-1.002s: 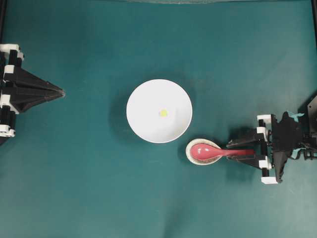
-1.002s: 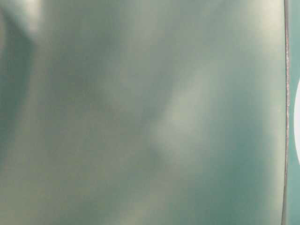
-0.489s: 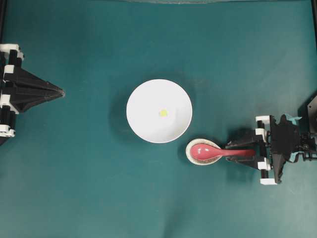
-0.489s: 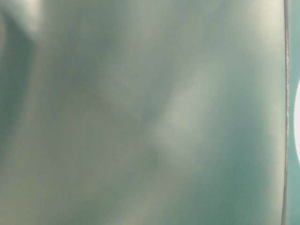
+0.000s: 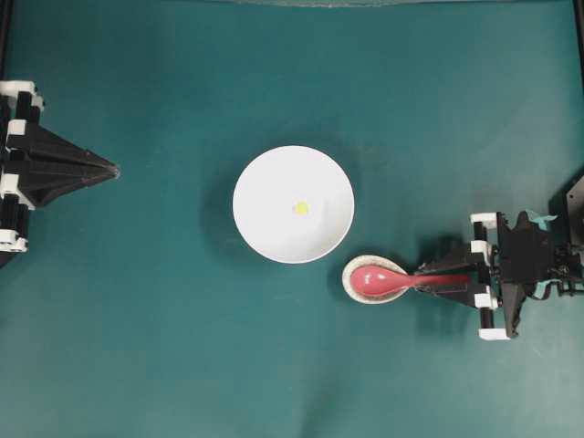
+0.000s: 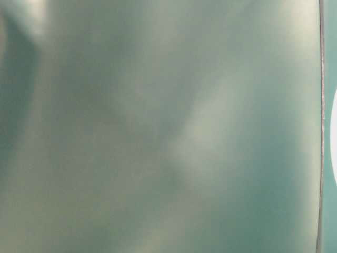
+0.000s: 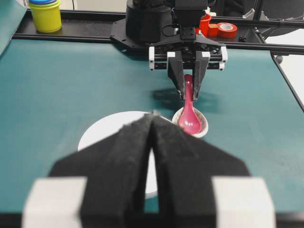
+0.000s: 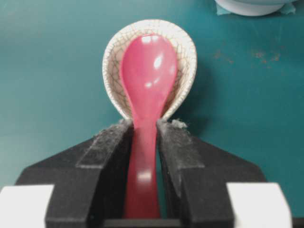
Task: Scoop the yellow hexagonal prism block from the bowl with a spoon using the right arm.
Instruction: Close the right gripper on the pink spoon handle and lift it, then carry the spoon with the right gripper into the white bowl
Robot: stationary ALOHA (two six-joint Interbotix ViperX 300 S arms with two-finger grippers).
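The yellow hexagonal prism block [image 5: 301, 209] lies near the middle of the white bowl [image 5: 269, 224]. The pink-red spoon [image 5: 379, 278] rests with its scoop in a speckled rest [image 5: 350, 267] just right of the bowl. My right gripper [image 5: 429, 276] is shut on the spoon's handle. In the right wrist view the spoon [image 8: 148, 71] runs back between both pads [image 8: 111, 140], which press its sides. My left gripper [image 5: 114, 170] is shut and empty at the far left, well away from the bowl [image 7: 109, 130].
A stack of yellow and blue cups [image 7: 45, 14] and red tape rolls [image 7: 227, 29] stand beyond the mat's far edge. The table-level view is a blur, with a white sliver [image 6: 334, 137] at its right edge.
The right gripper's fingers have closed in on the spoon handle. Bowl, block, spoon rest and left arm have not moved.
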